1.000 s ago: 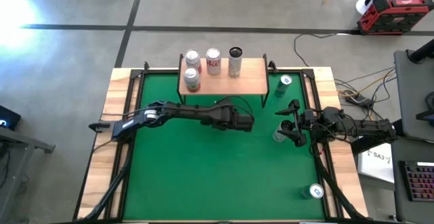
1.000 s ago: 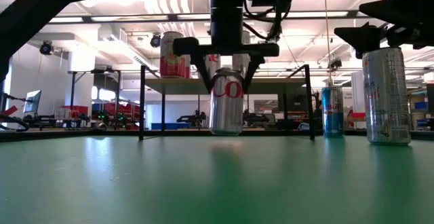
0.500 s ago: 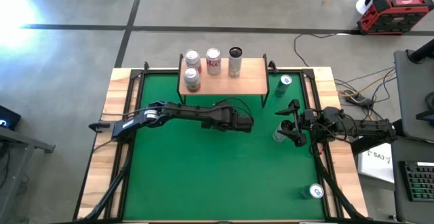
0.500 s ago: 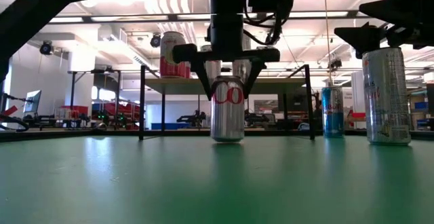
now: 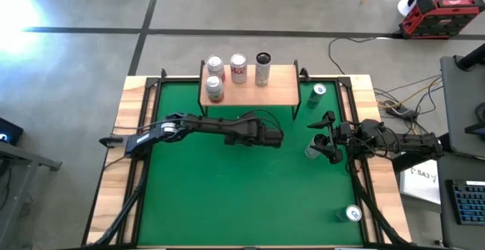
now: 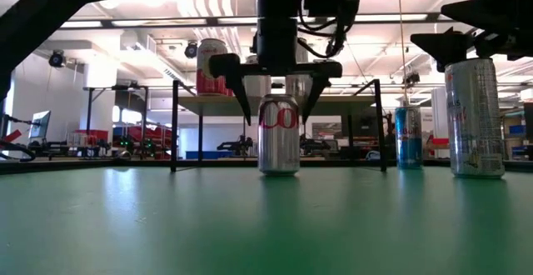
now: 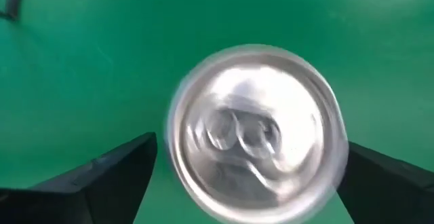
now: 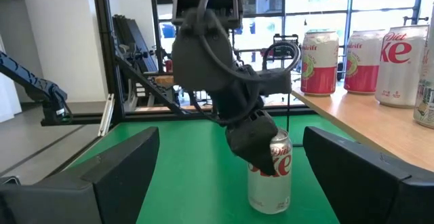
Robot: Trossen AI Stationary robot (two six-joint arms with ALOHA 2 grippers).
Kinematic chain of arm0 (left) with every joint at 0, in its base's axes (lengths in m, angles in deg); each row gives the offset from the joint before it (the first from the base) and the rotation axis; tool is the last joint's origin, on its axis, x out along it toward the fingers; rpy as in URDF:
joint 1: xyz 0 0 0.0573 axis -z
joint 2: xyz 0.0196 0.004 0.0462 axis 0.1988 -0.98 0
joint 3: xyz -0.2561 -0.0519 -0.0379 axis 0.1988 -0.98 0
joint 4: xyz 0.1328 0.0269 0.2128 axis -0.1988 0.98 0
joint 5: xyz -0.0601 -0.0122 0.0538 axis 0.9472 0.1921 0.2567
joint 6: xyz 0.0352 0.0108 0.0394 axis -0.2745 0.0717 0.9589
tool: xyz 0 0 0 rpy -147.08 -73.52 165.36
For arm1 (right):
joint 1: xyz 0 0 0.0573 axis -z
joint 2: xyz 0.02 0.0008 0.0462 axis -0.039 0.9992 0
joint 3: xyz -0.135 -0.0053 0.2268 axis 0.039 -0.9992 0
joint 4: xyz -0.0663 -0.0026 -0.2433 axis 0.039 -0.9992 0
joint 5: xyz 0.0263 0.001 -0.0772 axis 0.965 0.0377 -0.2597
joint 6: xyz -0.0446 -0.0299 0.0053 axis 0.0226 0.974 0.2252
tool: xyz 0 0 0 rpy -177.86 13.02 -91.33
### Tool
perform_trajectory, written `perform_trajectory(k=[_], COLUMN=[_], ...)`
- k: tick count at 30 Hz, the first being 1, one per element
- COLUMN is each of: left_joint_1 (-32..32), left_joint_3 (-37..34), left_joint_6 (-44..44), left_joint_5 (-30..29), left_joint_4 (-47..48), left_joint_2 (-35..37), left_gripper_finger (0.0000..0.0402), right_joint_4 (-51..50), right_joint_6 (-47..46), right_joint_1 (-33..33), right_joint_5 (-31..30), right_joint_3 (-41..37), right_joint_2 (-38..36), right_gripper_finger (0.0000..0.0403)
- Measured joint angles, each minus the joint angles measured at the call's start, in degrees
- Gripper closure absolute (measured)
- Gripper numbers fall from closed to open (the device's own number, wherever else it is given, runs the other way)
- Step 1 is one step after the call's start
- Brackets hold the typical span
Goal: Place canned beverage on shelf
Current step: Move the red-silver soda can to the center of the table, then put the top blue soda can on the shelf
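Item: one table, wooden rim (image 5: pixel 120 121), topped by one green mat (image 5: pixel 227 197). One shelf (image 5: pixel 279 89), a light-wood board on thin black legs, stands at the mat's far edge, slightly left of centre. On the shelf, four cans: a silver can (image 5: pixel 214 89) at the front left, a red-and-white can (image 5: pixel 215 65) behind it at the far left corner, a second red-and-white can (image 5: pixel 238 67) beside that, and a tall slim can (image 5: pixel 262 68) next along the far edge; the right end of the board is bare. On the mat, four cans: one silver cola can (image 6: pixel 279 134) upright in front of the shelf near the mat's centre, under the left arm; one blue can (image 5: pixel 317 93) upright just off the shelf's right end; one tall silver can (image 6: pixel 474 117) near the right edge; one can (image 5: pixel 352 214) by the near right corner. Grippers, two. Left gripper (image 6: pixel 277 100): directly above the cola can, fingers spread wide to either side of its upper part, clear of its wall, holding nothing; the can stands on the mat by itself. Right gripper (image 5: pixel 322 137): over the tall silver can at the right edge, fingers apart; whether they touch the can cannot be told.
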Motion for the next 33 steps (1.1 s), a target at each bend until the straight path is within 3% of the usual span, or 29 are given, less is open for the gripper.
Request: perform_trajectory(k=[8,13,17,26,30,33], left_joint_1=[2.12,5.75,9.96,24.22,26.48,25.68], left_joint_3=[10.62,9.41,9.84,10.35,3.80,-5.30], left_joint_6=[3.19,6.77,8.05,5.23,10.65,8.74], left_joint_5=[6.28,5.86,-0.64,-29.73,-31.45,-28.57], left_joint_4=[4.79,2.56,3.80,12.87,12.62,12.57], left_joint_2=[0.20,3.13,3.59,6.01,11.52,19.82], left_gripper_finger=[0.0010,0.0008,0.0007,0.0021,0.0021,0.0022], right_joint_4=[0.00,-0.01,0.00,-0.02,-0.07,-0.42], right_joint_6=[0.02,0.00,0.00,0.02,0.00,0.00], right_joint_1=[0.00,0.02,0.02,0.00,0.00,0.02], right_joint_5=[0.00,0.00,0.02,0.00,-0.01,0.05], right_joint_3=[0.00,-0.01,0.00,0.00,-0.01,-0.01], right_joint_2=[0.00,-0.02,0.00,0.00,-0.01,-0.02], right_gripper_finger=[0.0046,0.0046,0.0046,0.0046,0.0046,0.0046])
